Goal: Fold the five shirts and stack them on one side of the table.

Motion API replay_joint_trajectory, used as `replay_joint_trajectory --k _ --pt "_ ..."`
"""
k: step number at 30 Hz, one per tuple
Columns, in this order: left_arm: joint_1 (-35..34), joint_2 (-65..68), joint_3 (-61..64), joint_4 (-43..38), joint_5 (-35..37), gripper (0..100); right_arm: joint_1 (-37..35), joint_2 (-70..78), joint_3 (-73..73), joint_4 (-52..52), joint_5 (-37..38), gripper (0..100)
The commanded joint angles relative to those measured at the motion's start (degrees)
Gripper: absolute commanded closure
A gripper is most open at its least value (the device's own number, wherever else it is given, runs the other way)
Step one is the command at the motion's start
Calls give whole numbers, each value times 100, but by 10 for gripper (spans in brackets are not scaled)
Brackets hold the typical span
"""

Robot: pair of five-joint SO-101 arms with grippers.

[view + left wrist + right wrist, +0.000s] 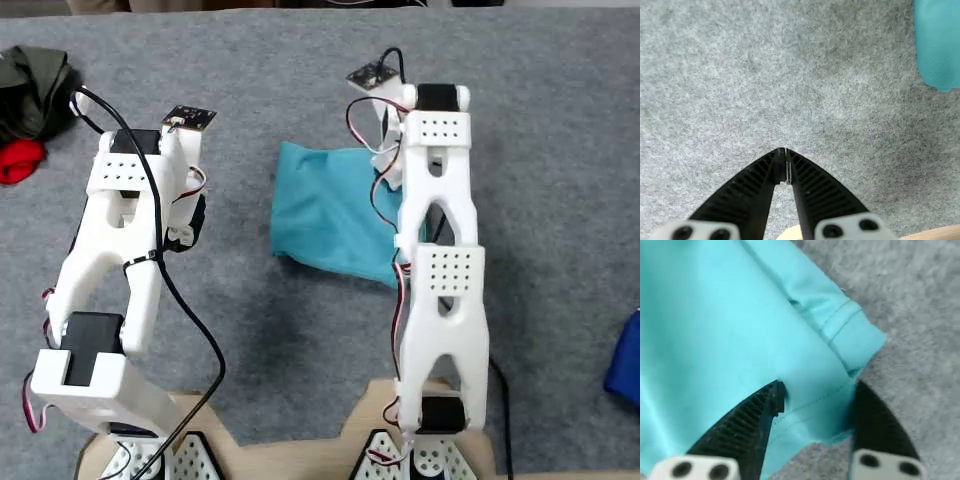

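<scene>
Teal shirt (330,215) lying bunched in a rough rectangle at mid-table on the grey felt table cover (560,150), between the two arms; one side edge runs under the right arm, while the opposite edge lies free with bare felt beside it. Right gripper (819,390): jaws spread apart, poised over the shirt's corner, one finger over the cloth and the other at the fabric's edge where it meets the felt; nothing is grasped. A stitched sleeve hem (850,325) lies just beyond the fingers, ending at the felt. Left gripper (785,155): jaws pressed together, tips meeting, empty, over bare felt well apart from the shirt, whose edge shows at the margin of the left wrist view. Open felt surrounds the left gripper and extends beyond the right arm toward the far and right edges. A dark green garment (30,85) and a red garment (20,160) lie crumpled at the far left corner; a blue garment (625,360) lies at the right edge. Wooden base (290,455) at the near edge.
</scene>
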Motion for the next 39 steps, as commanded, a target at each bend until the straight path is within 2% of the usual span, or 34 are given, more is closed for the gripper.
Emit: replay_joint_trajectory --k 1,5,12,23,31,39 --pt "35 -251 -18 -44 -35 981 145 -66 -92 0 9 929" --pt "70 -251 -18 -44 -35 981 259 -154 -435 44 -88 991" --pt "70 -251 -18 -44 -35 981 233 -180 -602 26 -114 992" --pt "132 -251 -18 -18 -9 981 -497 -189 -1508 -105 132 991" --pt "132 -251 -18 0 -9 981 -444 -163 -1719 -484 255 989" --pt "132 -251 -18 9 0 981 -444 -119 -1473 -580 281 882"
